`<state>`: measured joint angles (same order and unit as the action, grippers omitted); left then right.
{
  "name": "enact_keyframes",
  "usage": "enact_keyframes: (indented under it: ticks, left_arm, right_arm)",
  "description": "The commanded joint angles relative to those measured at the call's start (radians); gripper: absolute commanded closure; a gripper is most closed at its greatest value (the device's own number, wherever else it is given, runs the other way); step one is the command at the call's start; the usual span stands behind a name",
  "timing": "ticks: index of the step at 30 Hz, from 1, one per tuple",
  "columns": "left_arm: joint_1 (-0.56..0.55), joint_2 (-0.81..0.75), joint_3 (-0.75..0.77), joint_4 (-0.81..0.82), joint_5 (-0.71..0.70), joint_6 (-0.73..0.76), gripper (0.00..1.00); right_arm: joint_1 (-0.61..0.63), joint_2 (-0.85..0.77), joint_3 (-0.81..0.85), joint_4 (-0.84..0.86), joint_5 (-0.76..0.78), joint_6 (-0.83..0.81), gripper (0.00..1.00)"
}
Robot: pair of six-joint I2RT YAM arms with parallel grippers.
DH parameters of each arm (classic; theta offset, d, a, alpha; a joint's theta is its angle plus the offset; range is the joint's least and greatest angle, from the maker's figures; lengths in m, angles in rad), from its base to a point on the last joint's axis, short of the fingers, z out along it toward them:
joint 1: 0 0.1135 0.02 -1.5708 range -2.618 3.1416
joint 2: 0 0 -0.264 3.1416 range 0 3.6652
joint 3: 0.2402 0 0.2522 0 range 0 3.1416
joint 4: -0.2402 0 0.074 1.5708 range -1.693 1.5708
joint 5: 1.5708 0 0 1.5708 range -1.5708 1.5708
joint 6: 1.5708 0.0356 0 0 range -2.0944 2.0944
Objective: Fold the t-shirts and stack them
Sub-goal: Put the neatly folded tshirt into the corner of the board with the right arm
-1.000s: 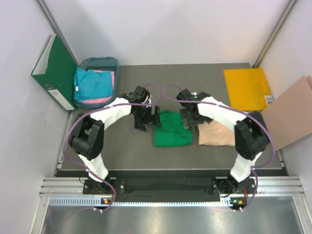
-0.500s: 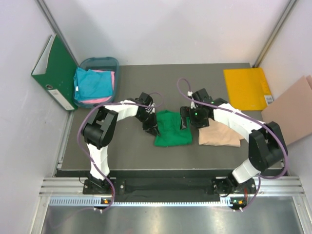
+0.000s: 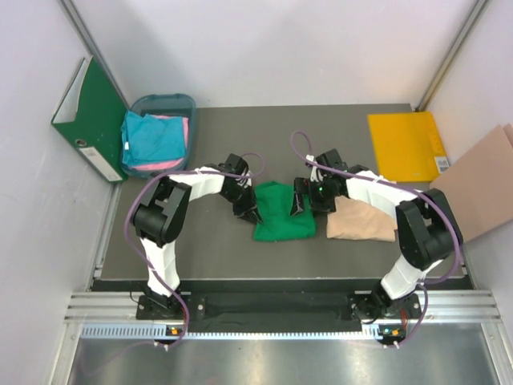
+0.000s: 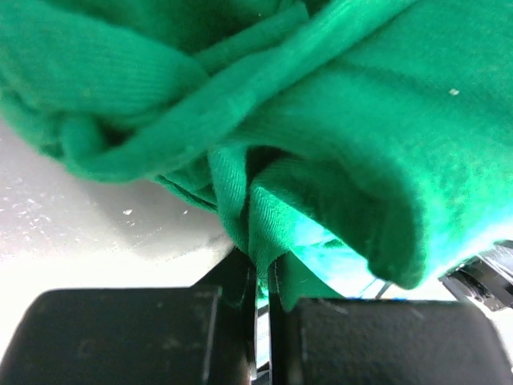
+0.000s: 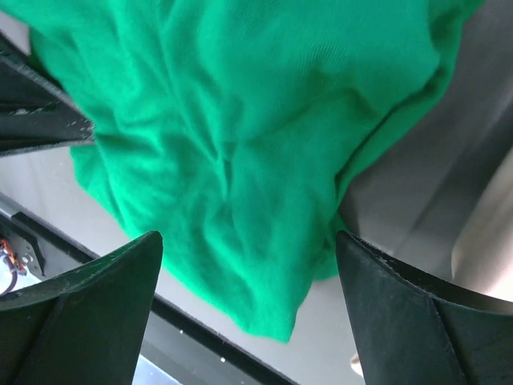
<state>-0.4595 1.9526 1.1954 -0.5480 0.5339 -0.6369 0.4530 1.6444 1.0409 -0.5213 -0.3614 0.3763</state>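
Note:
A crumpled bright green t-shirt (image 3: 282,212) lies mid-table. My left gripper (image 3: 250,210) is at its left edge, shut on a pinched fold of the green fabric (image 4: 264,233); the black fingers (image 4: 232,321) press together on it. At the shirt's right edge my right gripper (image 3: 300,196) stands open, its two fingers (image 5: 112,281) spread wide over the green t-shirt (image 5: 240,144), gripping nothing. A folded beige-peach t-shirt (image 3: 361,220) lies just right of the green one. Teal-blue (image 3: 148,136) and pink (image 3: 178,128) t-shirts sit in the basket.
A blue-grey basket (image 3: 164,100) stands at the back left, beside an upright green ring binder (image 3: 90,116). A yellow folder (image 3: 406,144) lies at the back right. A brown cardboard sheet (image 3: 481,188) leans at the right edge.
My left gripper has moved onto the green t-shirt's left edge and shut on it. The right gripper has moved left, over the shirt's right edge.

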Motion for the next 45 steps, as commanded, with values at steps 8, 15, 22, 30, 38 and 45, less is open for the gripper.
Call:
enact_keyframes:
  ticks: [8, 15, 22, 30, 38, 45]
  left_arm:
    - [0.027, 0.019, -0.02, 0.045, -0.149, 0.014, 1.0]
    - [0.027, 0.026, 0.016, 0.031, -0.135, 0.023, 1.0]
    - [0.027, 0.029, 0.039, 0.002, -0.146, 0.039, 1.0]
    - [0.028, -0.009, 0.064, -0.049, -0.198, 0.051, 0.01]
    - [0.038, 0.014, 0.076, -0.061, -0.219, 0.059, 0.01]
    - [0.039, 0.054, 0.107, -0.072, -0.216, 0.075, 0.01]
  right_arm:
    - [0.0, 0.115, -0.004, 0.079, 0.082, -0.024, 0.14]
    - [0.087, 0.256, 0.091, 0.078, 0.095, -0.028, 0.32]
    - [0.17, 0.313, 0.185, 0.015, 0.104, -0.024, 0.78]
    - [0.158, 0.094, 0.174, -0.111, 0.289, -0.121, 0.94]
    - [0.154, -0.092, 0.248, -0.295, 0.42, -0.198, 0.93]
    - [0.102, -0.215, 0.242, -0.381, 0.499, -0.131, 0.93]
